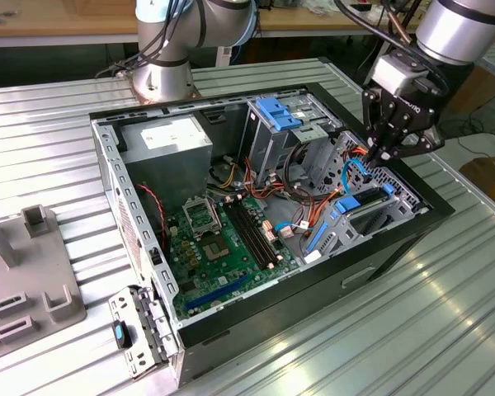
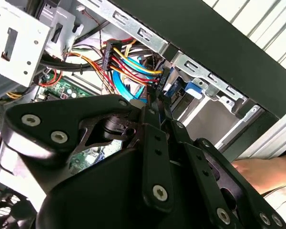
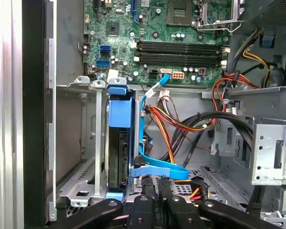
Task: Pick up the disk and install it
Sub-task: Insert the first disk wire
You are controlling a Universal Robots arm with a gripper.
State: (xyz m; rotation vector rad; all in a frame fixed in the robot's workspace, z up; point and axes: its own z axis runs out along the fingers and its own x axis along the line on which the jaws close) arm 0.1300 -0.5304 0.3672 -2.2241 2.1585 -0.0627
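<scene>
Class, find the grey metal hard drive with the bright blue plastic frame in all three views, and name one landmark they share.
Exterior view: the disk stands on edge inside the black computer case, toward the exterior view's right.
First wrist view: on edge in the metal bay, beside the light blue flat cable.
Second wrist view: its blue frame shows beyond the red and yellow wires.
Shared landmark: the green motherboard.

The arm is silver-grey tubing with pale blue caps at the joints, rising from a round metal base. A pale grey block sits just above the gripper, with black cables higher up. The gripper is matt black, its linkage bars pinned with silver screws, with white lettering on its body
</scene>
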